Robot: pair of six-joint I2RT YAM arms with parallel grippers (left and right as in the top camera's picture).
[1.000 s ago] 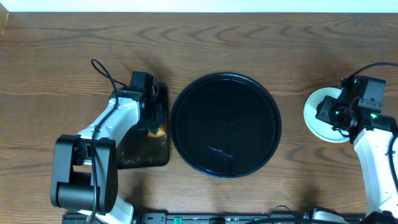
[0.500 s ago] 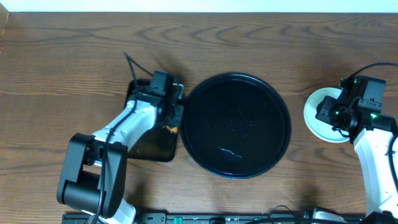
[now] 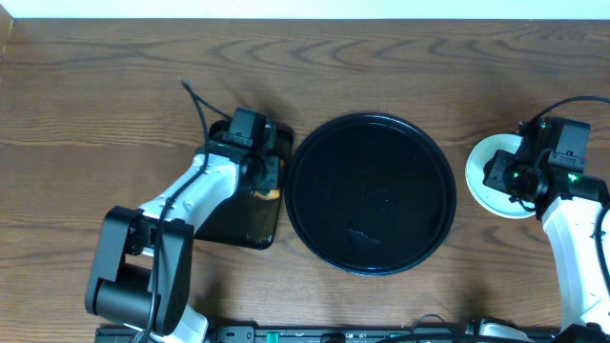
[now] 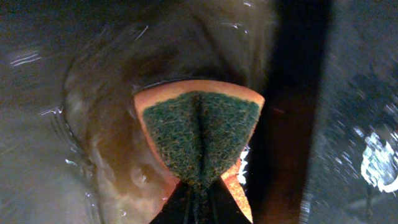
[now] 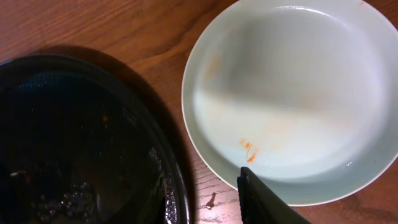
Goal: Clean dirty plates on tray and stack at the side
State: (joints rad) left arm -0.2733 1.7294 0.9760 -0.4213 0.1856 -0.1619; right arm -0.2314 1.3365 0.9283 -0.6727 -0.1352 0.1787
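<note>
A green-faced orange sponge (image 4: 199, 134) is pinched in the left gripper (image 4: 198, 188) over a rectangular tray (image 3: 238, 221) of murky water, beside the glossy round tray (image 3: 372, 195). A pale, sauce-flecked plate (image 5: 298, 93) lies on wood under the right gripper (image 3: 503, 176), which is partly open.

The round tray (image 3: 372, 143) sits in the middle of the counter (image 3: 114, 67). Just beside its left edge lies a small tray (image 3: 238, 224). The left pincer (image 4: 199, 202) hangs over that small tray's right end, clamped on a sponge (image 4: 199, 134). To the right of the round tray, apart from it, a plate (image 3: 481, 186) rests on the counter, with the right pincer (image 3: 503, 176) above its right part.
</note>
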